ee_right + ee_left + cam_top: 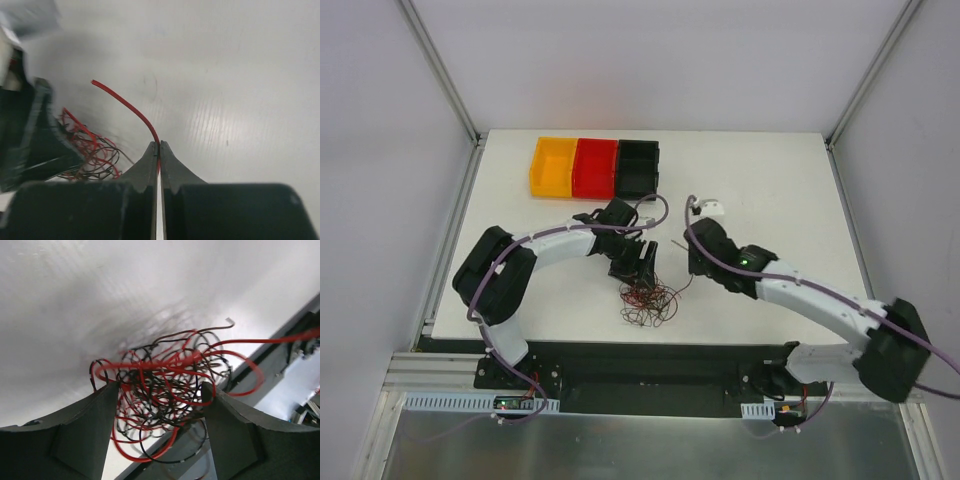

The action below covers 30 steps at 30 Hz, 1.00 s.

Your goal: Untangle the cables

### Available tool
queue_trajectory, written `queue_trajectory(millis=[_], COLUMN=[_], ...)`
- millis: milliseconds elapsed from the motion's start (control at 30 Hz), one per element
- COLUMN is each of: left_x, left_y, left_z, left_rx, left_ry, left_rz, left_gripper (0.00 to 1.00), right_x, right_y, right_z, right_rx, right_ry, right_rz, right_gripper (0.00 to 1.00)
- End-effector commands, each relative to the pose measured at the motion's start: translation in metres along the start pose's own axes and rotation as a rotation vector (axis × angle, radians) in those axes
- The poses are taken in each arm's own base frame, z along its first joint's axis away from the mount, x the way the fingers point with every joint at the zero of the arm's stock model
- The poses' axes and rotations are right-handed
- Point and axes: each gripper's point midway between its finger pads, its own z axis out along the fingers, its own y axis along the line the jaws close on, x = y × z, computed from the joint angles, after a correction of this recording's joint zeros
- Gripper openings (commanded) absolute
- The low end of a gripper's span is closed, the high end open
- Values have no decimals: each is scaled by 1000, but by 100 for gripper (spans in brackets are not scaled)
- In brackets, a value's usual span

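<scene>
The cables (648,298) lie as one tangle of thin red, brown and black wire on the white table, near its front edge. My left gripper (638,265) hangs over the tangle's far side. In the left wrist view the left gripper (161,386) is open, and the cables (165,390) bunch between its two dark fingers (95,430) without being clamped. My right gripper (689,268) stands just right of the tangle. In the right wrist view the right gripper (158,146) is shut on a single red cable (127,106), which curves up and to the left from its tips. The rest of the cables (92,152) lie to its left.
Orange (552,166), red (595,167) and black (637,168) bins stand side by side at the back of the table. A small white block at the back of the right wrist is part of the arm. The table's front edge (620,342) runs just below the tangle.
</scene>
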Motion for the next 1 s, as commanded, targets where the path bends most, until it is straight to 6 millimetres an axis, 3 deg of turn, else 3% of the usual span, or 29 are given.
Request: queue_trajectory(millis=[0,100,267,433,600,700,800,900,967], left_x=[-11,-10,-11,-14,-15,-18,-23,-33,-45], left_y=[17,28,43,56,63,68,75,87,97], left_z=[-3,0,6,2,-3,-5,-12,-34,-59], left_rx=[-115,-165,-231,-307,-350,-379,-404,-452,-503], left_ry=[-17,-12,8,-2,-13,-19,-42,-110,-191], left_rz=[33,27,28,43,48,48,25,-11,-42], left_gripper=[66,64,64,63,64,66,66,66,66], right_x=[-108,-166,-237,-288,-318,-333,-338,-337,-334], right_y=[-20,-34,-45,-63,-84,-91,-97,-114,-127], right_z=[-99,-178,-294,-385,-457,-477,-483,-483,-483], right_rx=[-51,-123,-226,-259,-266,-232,-188,-87,-19], right_ry=[-384,-582,-764,-957,-1133,-1194,-1219,-1224,-1224], right_rz=[114,195,218,219,226,206,184,180,194], right_gripper=[1,1,1,1,1,1,1,1,1])
